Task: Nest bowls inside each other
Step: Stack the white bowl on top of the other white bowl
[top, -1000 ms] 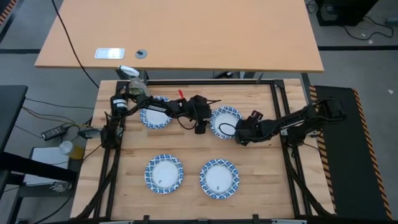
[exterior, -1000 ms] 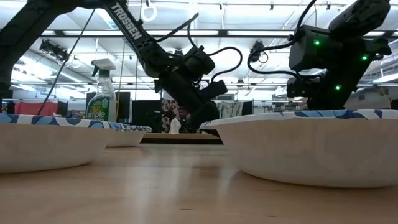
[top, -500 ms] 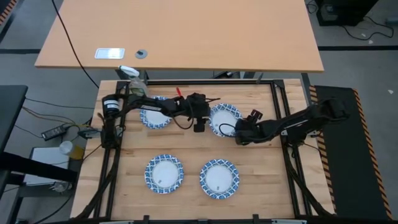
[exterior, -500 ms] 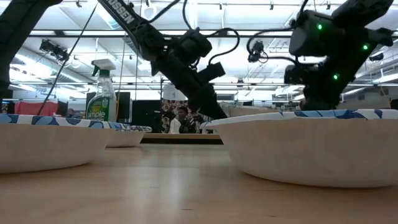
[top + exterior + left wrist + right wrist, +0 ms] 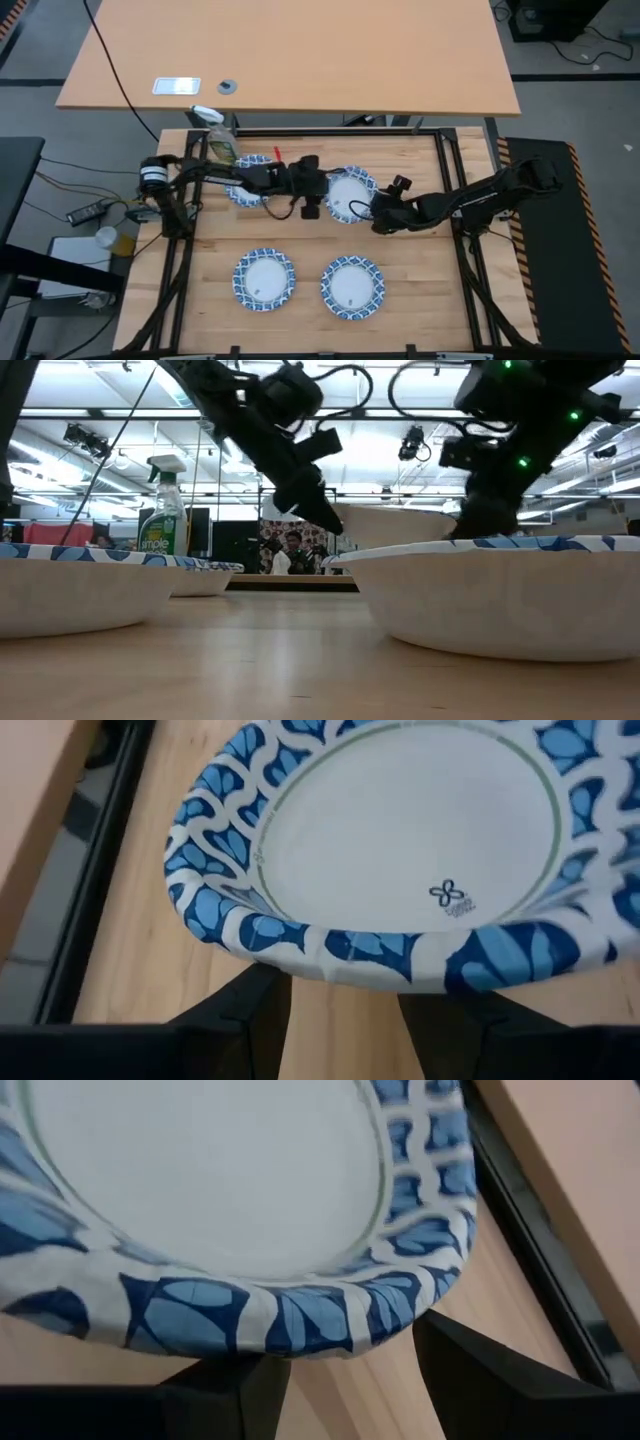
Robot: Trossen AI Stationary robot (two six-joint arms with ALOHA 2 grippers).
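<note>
- Both arms are meeting at one bowl (image 5: 345, 193), upper middle of the high view, raised just right of centre above the table (image 5: 420, 260).
- The left tool (image 5: 318, 203) is sitting at this bowl's left edge and the right tool (image 5: 377, 213) at its lower right edge.
- In the left wrist view the patterned rim (image 5: 330, 945) is lying just over that arm's dark fingers (image 5: 250, 1010), which are standing apart; whether they are pinching the rim I cannot tell.
- The right wrist view is showing the same arrangement: rim (image 5: 290, 1320) above spread fingers (image 5: 480, 1370), with contact unclear.
- In the low view a pale bowl edge (image 5: 400, 520) is showing between the two tools, above the near bowl's rim, so the bowl appears to be coming up off the table; this is a judgement.
- Three more bowls are lying singly: one at upper left (image 5: 250, 185) partly under the left arm, one at lower left (image 5: 264, 279), one at lower centre (image 5: 352, 287).
- A spray bottle (image 5: 215, 135) is standing at the table's upper left corner.
- Step in hand, as I read it: picking up the first bowl for nesting; no two bowls are visibly stacked yet.
- The next move is calling for a firm hold on the rim, a level carry to a neighbouring bowl, and a centred lowering so the scalloped edges are settling one inside the other.
</note>
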